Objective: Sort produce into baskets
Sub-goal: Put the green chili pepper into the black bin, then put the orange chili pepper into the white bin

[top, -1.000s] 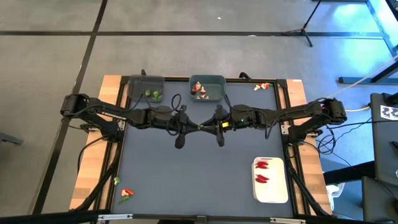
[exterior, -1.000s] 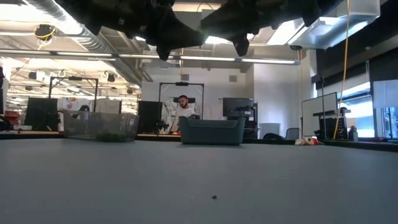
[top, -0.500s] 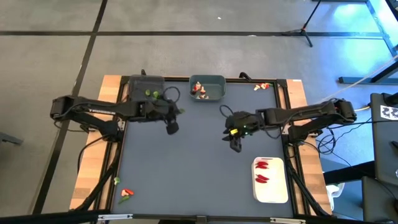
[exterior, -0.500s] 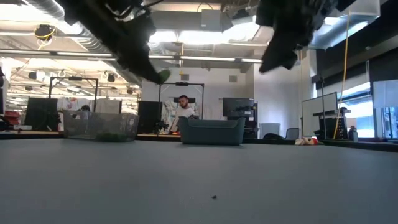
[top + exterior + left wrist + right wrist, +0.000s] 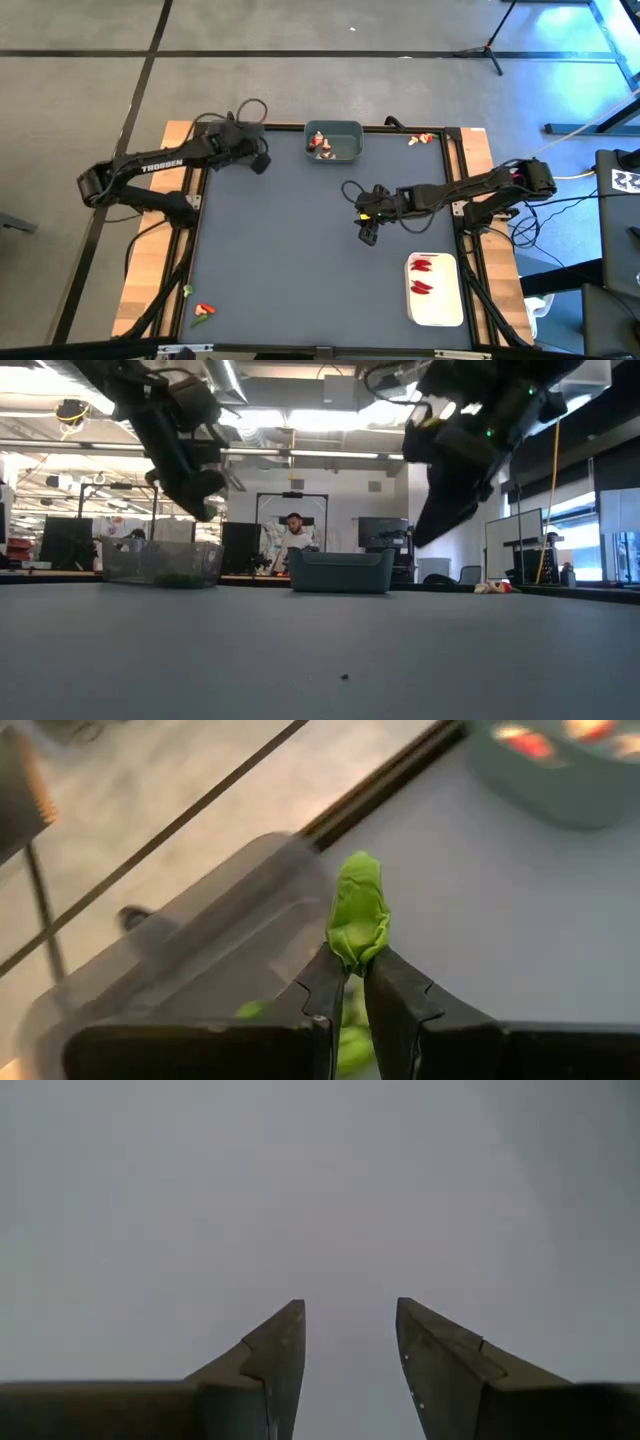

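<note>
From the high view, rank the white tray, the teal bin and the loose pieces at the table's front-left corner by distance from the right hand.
From the right hand:
1. White tray, front right, holding red pieces.
2. Teal bin, at the back edge; not much farther.
3. Loose pieces, front-left corner, clearly farthest.

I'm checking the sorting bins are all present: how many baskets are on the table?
3: a dark grey bin under the left gripper, a grey-teal bin at the far edge, a white tray near the right front.
</note>
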